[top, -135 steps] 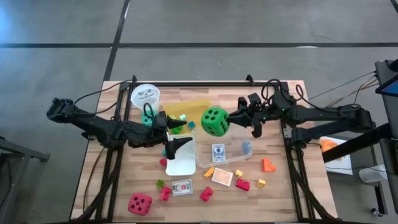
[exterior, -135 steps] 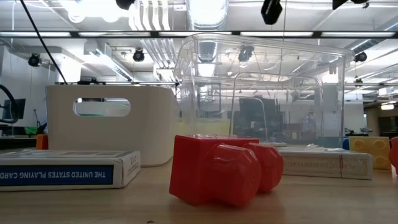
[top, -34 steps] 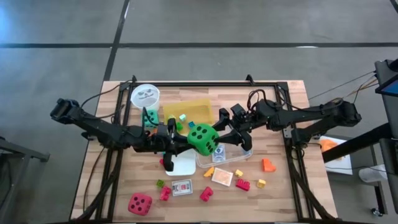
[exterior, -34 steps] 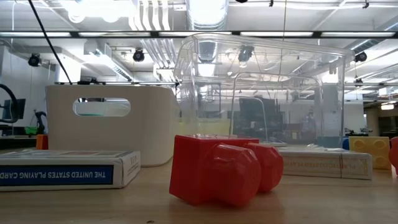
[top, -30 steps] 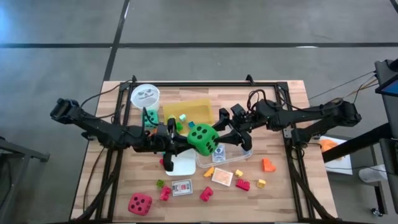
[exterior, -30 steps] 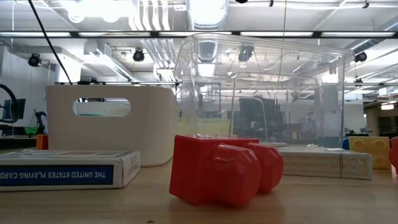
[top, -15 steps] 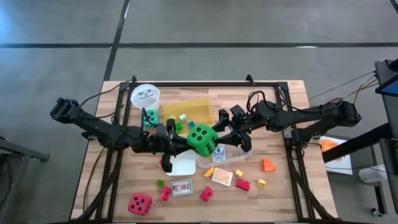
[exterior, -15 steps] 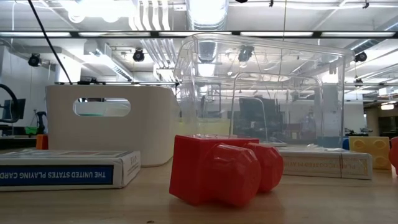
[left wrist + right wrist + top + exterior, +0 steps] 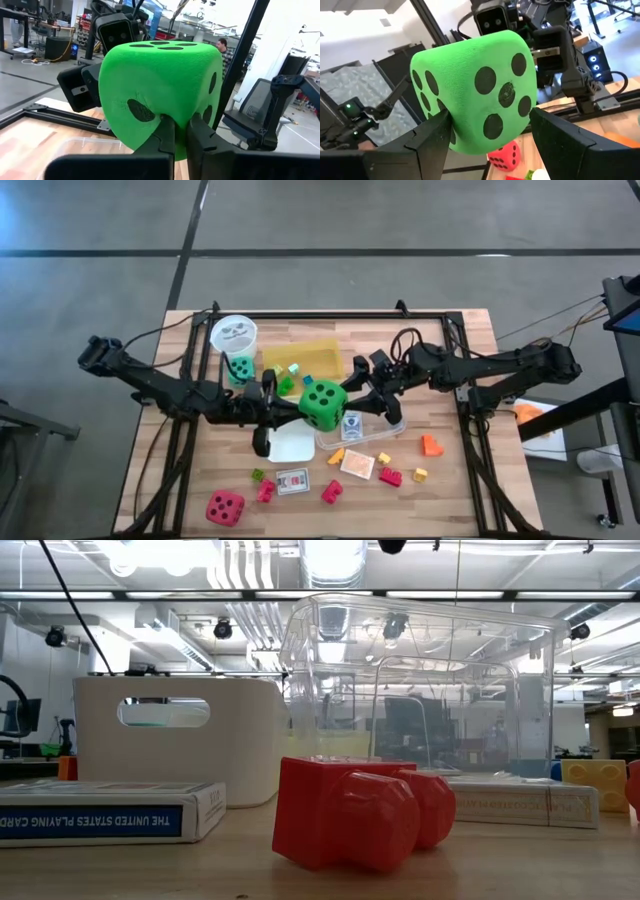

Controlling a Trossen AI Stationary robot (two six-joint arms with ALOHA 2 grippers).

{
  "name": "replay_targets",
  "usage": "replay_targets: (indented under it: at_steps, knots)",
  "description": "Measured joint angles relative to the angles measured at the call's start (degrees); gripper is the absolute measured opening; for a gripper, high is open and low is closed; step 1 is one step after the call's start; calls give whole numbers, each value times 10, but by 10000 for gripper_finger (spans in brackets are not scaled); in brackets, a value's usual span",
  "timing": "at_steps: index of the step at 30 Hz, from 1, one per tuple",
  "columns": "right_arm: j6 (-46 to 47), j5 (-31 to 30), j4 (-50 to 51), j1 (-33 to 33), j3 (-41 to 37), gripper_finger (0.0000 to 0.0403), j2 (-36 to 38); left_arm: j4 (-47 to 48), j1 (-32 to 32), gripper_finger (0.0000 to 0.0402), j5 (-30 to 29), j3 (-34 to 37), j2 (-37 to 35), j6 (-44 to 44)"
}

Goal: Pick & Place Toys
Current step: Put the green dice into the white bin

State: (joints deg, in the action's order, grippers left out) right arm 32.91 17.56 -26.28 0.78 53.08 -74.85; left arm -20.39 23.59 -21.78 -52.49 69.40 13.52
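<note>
The green die (image 9: pixel 475 97) looks like matt, soft foam, the clear box (image 9: pixel 420 690) glossy plastic, the table (image 9: pixel 440 490) pale wood.

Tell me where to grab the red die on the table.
Come straight down on the red die and close on two opposite flat side faces, turning the gripper to match its slightly skewed square. It sits flat with bare wood around it; the red block beside it stands apart. The left gripper and right gripper are both at the green die mid-table.

The die (image 9: pixel 323 403) hangs between left pincer (image 9: pixel 287 406) and right pincer (image 9: pixel 357 402).
</note>
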Motion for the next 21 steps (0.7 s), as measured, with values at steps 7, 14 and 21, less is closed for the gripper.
replay_targets:
  at_steps: [7, 14, 21]
  knots:
    - [-1, -11, 11, 0, 0, 258, -1, 13, 1, 2, 0, 0, -3, 2]
    - [1, -22, 11, -2, 0, 258, -22, 16, 3, 4, 32, -1, -3, 2]
    - [1, -40, 1, 2, 28, 258, -51, 13, 3, 4, 39, -2, 1, 5]
